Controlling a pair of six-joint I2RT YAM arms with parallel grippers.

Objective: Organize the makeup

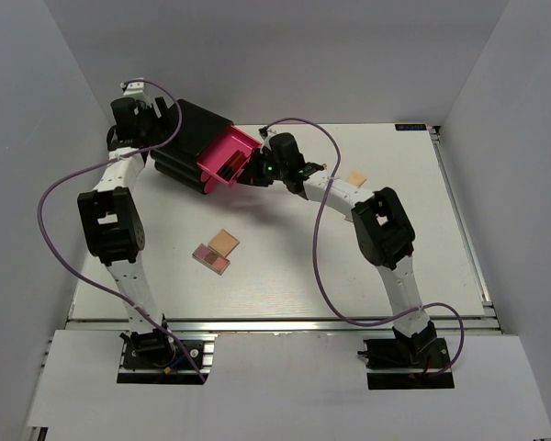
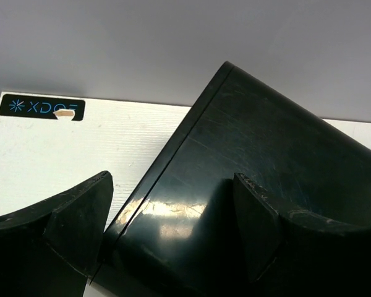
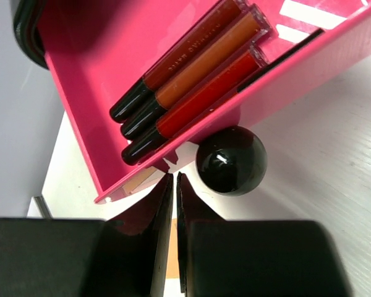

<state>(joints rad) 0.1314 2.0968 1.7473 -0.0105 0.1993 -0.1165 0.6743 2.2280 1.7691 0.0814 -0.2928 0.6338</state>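
Three slim cosmetic sticks (image 3: 198, 71) with glossy black caps, one dark red, one orange and one bright red, lie side by side along the near wall of a hot-pink plastic drawer (image 3: 86, 74). Their caps point toward the drawer's front corner. From the top camera they show only as dark lines in the same drawer (image 1: 222, 152).

Out on the white table (image 1: 303, 266), well apart from the drawer, a square tan compact (image 1: 226, 242) and an oblong pink-brown eyeshadow palette (image 1: 210, 258) lie flat and touch along one edge. A small tan piece (image 1: 355, 178) lies alone beside the right arm's forearm; what it is cannot be told.

The pink drawer juts from the front of a big black box (image 1: 188, 138) that stands at an angle at the table's far left. A round, shiny black knob (image 3: 230, 161) sits on the drawer's front.

The right gripper (image 3: 174, 179) is at the drawer's front edge, just beside the knob. Its fingers are nearly together, with only a thin slit between them.

The left gripper (image 2: 172, 185) is at the back of the black box (image 2: 266, 161) with its jaws spread wide. One finger (image 2: 80, 223) is over the table beside the box wall and the other is over the box top.
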